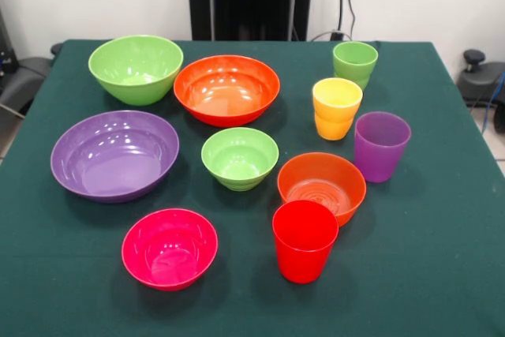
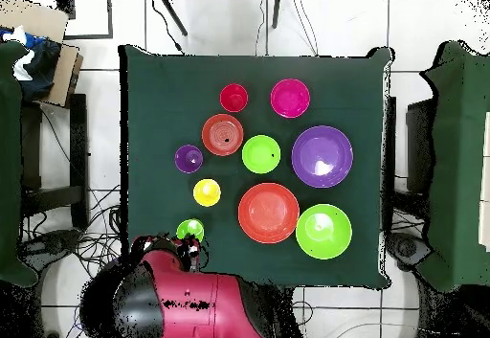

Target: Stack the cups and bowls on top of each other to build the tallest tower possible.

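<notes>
Stacking has not begun: 6 bowls and 4 cups stand apart on the green table (image 1: pixel 442 274), large purple bowl (image 1: pixel 114 155) a fit base, while the arm (image 2: pixel 187 301) sits drawn back, its gripper's state impossible to tell.

No readable text, label, brand, number or sign anywhere in either view. Glossy plastic bowls and tumblers: plain coloured surfaces, no print or marking visible. Dark green tablecloth (image 1: pixel 442 274): bare of lettering. Red and black robot arm (image 2: pixel 182 301) at the table edge in the overhead view: no legible logo or decal. Brown cardboard box (image 2: pixel 43 42) off the table's corner: no writing that can be made out.
</notes>
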You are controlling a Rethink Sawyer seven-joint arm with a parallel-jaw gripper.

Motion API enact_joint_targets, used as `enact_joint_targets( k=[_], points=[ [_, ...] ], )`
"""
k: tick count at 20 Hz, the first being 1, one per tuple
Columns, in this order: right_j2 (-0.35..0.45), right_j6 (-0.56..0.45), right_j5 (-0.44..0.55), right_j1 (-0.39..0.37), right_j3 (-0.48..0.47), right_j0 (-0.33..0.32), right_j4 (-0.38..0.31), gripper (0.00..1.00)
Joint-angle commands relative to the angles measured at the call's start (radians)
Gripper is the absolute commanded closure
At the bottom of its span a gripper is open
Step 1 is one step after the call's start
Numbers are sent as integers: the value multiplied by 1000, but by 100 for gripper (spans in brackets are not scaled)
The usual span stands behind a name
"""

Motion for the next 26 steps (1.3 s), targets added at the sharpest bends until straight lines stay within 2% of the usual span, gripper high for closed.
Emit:
enact_joint_targets(
  k=[1, 4, 14, 26],
  points=[
    [-2, 266, 46, 55, -21, 45, 32, 0],
    [-6, 270, 72, 58, -44, 46, 11, 0],
    [6, 252, 48, 82, -63, 18, -27, 0],
    [5, 238, 24, 102, -74, 1, -37, 0]
  ],
)
